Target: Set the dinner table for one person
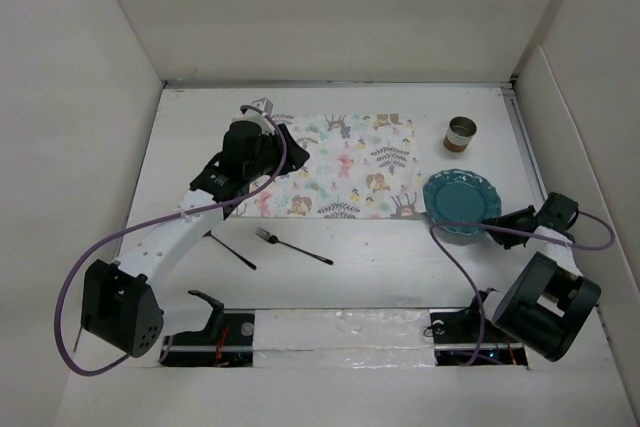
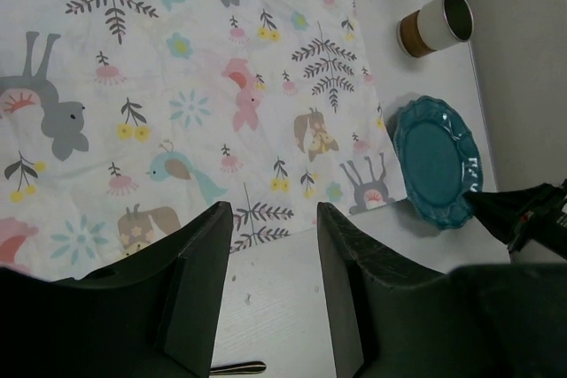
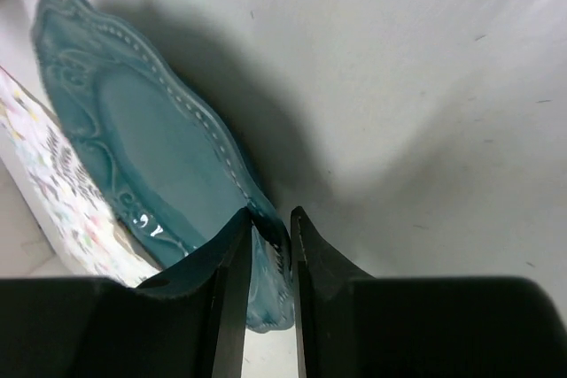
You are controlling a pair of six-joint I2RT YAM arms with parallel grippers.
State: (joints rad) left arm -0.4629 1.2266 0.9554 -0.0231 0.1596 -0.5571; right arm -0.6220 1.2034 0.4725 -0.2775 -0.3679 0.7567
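Observation:
The white dinner table (image 1: pixel 400 257) carries a floral placemat (image 1: pixel 345 167) at the middle back. A teal plate (image 1: pixel 460 205) lies at the placemat's right end, slightly over its edge. My right gripper (image 1: pixel 497 227) is shut on the plate's near right rim; in the right wrist view the jaws (image 3: pixel 270 227) pinch the plate's rim (image 3: pixel 151 157). My left gripper (image 1: pixel 290 155) is open and empty above the placemat's left part; in the left wrist view its fingers (image 2: pixel 275 254) straddle the placemat's near edge (image 2: pixel 177 112). The plate also shows there (image 2: pixel 434 161).
A small metal cup with a brown band (image 1: pixel 461 133) stands behind the plate and also shows in the left wrist view (image 2: pixel 434 28). A dark fork (image 1: pixel 292 245) and a second thin dark utensil (image 1: pixel 232 250) lie in front of the placemat. White walls enclose the table.

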